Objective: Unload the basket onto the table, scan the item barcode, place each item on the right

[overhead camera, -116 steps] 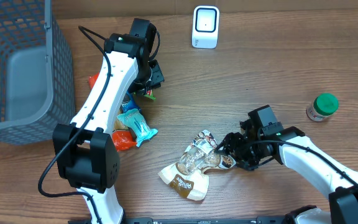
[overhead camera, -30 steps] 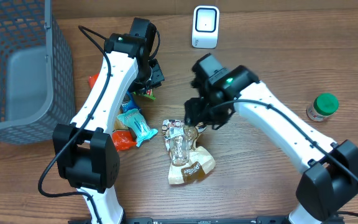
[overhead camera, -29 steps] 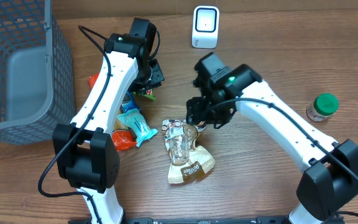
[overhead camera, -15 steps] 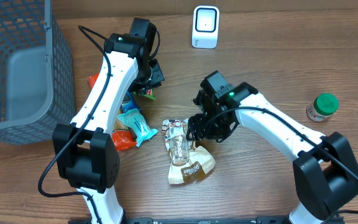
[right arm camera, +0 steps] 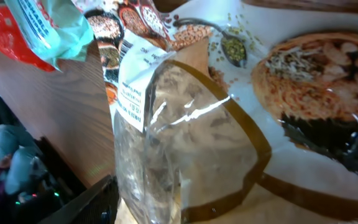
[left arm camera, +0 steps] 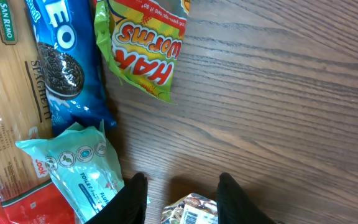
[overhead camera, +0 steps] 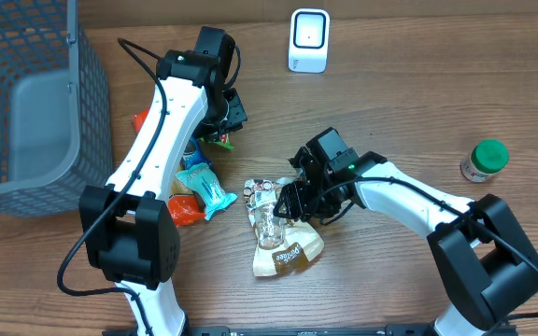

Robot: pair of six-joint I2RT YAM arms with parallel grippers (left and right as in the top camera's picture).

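Note:
The item is a brown paper bag with a clear window [overhead camera: 274, 229], lying flat at the table's middle. It has printed food pictures and a white label at its far end. My right gripper [overhead camera: 286, 201] is low over the bag's top right part and open. The bag [right arm camera: 191, 124] fills the right wrist view, with one finger [right arm camera: 95, 202] beside its clear window and the other hidden. The white scanner [overhead camera: 308, 40] stands at the back. My left gripper [left arm camera: 182, 202] hangs open and holds nothing; a corner of the bag with a barcode [left arm camera: 194, 211] shows below it.
Snack packs lie by the left arm: gummy worms [left arm camera: 145, 46], Oreo [left arm camera: 67, 68], a teal tissue pack [overhead camera: 204, 187] and a red pack [overhead camera: 185, 210]. A grey mesh basket [overhead camera: 92, 103] stands at the far left. A green-lidded jar [overhead camera: 484, 159] stands at the right.
My right gripper has moved left and toward the back, to the bag's top right part, with its jaws slightly narrower. The bag has turned, and the left arm stays put.

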